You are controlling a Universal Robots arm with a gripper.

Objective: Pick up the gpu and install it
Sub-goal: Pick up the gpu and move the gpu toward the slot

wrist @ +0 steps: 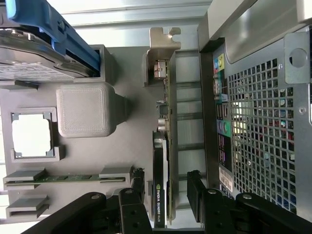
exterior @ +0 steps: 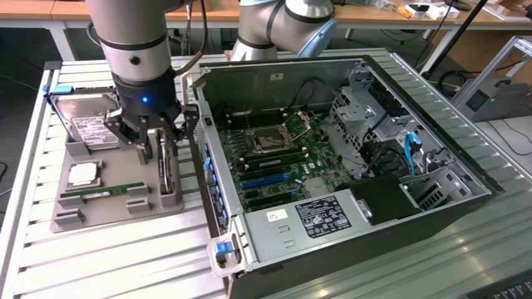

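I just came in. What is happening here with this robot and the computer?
The robot arm's gripper hangs over the gpu, which stands on edge in a grey holder tray beside the open computer case. The jaws are open, with one finger on each side of the card and apart from it. The gpu is not yet lifted or installed.

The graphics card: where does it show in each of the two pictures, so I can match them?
Exterior view: the gpu stands on edge in the grey tray, beside the computer case.
Wrist view: the gpu is seen edge-on, between the grey tray and the computer case.
Shared landmark: the hard drive at the tray's end.
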